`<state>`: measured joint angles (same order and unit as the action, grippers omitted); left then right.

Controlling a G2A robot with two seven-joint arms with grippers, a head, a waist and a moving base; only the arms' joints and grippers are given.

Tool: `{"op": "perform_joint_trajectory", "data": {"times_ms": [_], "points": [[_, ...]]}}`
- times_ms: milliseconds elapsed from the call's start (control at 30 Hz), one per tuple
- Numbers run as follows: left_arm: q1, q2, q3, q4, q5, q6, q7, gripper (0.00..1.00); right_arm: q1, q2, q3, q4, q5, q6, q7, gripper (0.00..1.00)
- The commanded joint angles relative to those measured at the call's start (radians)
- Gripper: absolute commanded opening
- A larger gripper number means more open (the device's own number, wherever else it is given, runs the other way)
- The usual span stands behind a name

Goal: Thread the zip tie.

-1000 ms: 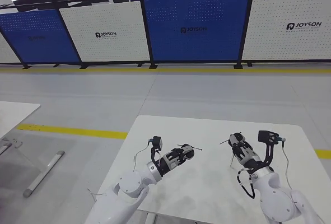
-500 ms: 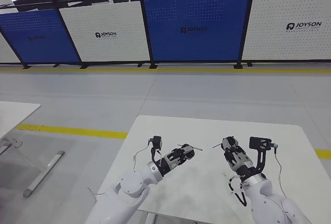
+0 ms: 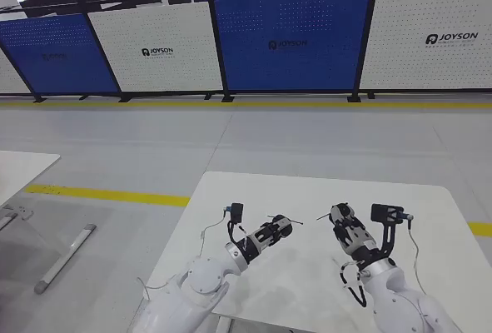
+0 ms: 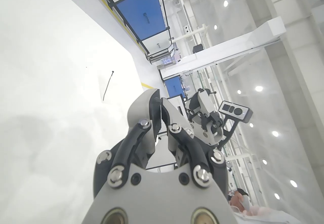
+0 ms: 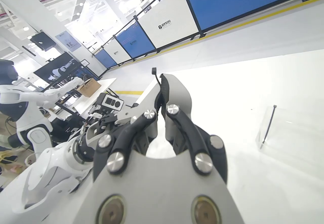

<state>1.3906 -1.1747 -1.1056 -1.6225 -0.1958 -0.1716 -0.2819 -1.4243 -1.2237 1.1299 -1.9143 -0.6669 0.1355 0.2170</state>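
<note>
1. Two handling notes first. The zip tie [image 5: 157, 80] looks light, thin and springy, slick nylon I'd guess, so it will flop and could slide in the pads. I'd hold it close to whichever end gets fed and keep the head's slot clear of the pads.
2. Top view: left gripper [image 3: 280, 225] and right gripper [image 3: 337, 214] both hang over the middle of the table [image 3: 312, 187], tips facing each other, apart. A thin black strip sticks out of each toward the other, and the ends don't touch. I can't tell whether that is one tie looped underneath or two separate ones.
3. Left wrist view: the left fingers [image 4: 140, 111] are pinched together with a thin strip trapped between the pads. Only a short dark tip shows past them. A loose zip tie [image 4: 107, 83] lies flat on the table farther across, well apart from this gripper.
4. Right wrist view: the right fingers [image 5: 177, 93] are closed with no gap I can see, clamping the strip just below its head. The head stands clear beyond the tips, so I judge the slot is reachable. What looks like a clear box [image 5: 288, 131] sits on the table, well apart from this gripper, with a black tie in it.
</note>
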Motion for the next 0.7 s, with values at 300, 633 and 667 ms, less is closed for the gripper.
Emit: {"op": "perform_joint_trajectory", "data": {"times_ms": [300,633,667], "points": [[0.000,0.000,0.000,0.000,0.000,0.000,0.000,0.00,0.036,-0.016,-0.071,0.046,-0.049,0.017,-0.007,0.00],[0.000,0.000,0.000,0.000,0.000,0.000,0.000,0.00,0.035,-0.016,-0.070,0.047,-0.048,0.016,-0.009,0.00],[0.000,0.000,0.000,0.000,0.000,0.000,0.000,0.00,0.032,-0.017,-0.069,0.052,-0.046,0.012,-0.013,0.00]]}}
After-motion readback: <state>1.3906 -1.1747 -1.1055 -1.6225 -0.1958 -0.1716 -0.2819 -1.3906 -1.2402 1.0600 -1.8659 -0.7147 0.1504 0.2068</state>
